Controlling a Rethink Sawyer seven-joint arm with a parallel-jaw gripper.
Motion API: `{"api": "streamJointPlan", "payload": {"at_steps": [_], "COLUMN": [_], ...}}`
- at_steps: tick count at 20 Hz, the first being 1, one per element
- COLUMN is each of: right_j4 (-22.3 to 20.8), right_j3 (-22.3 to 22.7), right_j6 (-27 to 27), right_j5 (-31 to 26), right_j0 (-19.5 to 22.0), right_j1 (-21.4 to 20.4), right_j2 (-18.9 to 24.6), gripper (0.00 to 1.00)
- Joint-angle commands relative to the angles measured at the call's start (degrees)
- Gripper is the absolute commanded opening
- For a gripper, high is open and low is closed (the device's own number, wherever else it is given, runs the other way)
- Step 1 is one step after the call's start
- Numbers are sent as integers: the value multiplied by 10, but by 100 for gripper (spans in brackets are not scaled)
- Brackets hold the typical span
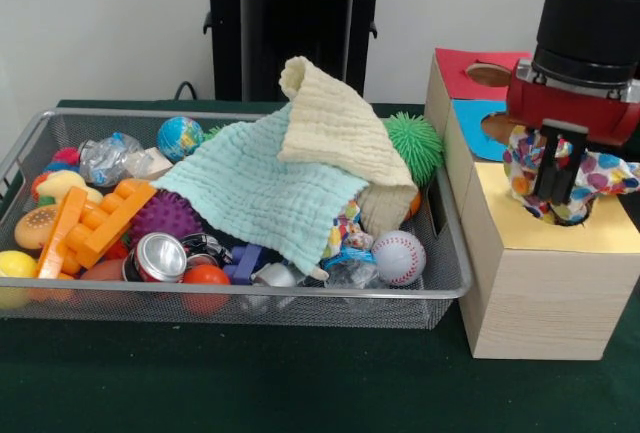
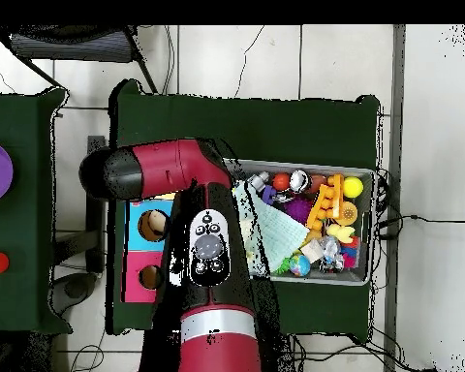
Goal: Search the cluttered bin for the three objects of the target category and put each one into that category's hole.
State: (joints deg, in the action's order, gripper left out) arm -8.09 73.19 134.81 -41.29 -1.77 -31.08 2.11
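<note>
So the gripper has its jaws clamped on the polka-dot cloth, hanging right over the hole in the yellow box top, so I'd guess it only goes straight down.

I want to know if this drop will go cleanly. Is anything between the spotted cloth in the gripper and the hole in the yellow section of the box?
Nothing visible blocks it. The gripper holds the spotted cloth right at the hole in the yellow section of the box, and the cloth's lower end already hangs into the opening. The blue section and red section lie behind.
</note>
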Motion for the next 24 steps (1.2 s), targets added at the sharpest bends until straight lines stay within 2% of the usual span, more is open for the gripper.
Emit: {"api": "streamJointPlan", "payload": {"at_steps": [1,12,19,24], "right_j4": [13,15,17,24], "right_j3": [80,124,124,119], "right_j6": [6,38,21,11], "right_j5": [-35,67,61,26], "right_j0": [7,10,15,16], "right_j1": [-19,-6,31,43], "right_j2": [32,40,51,55], "gripper": [0,0,0,0]}}
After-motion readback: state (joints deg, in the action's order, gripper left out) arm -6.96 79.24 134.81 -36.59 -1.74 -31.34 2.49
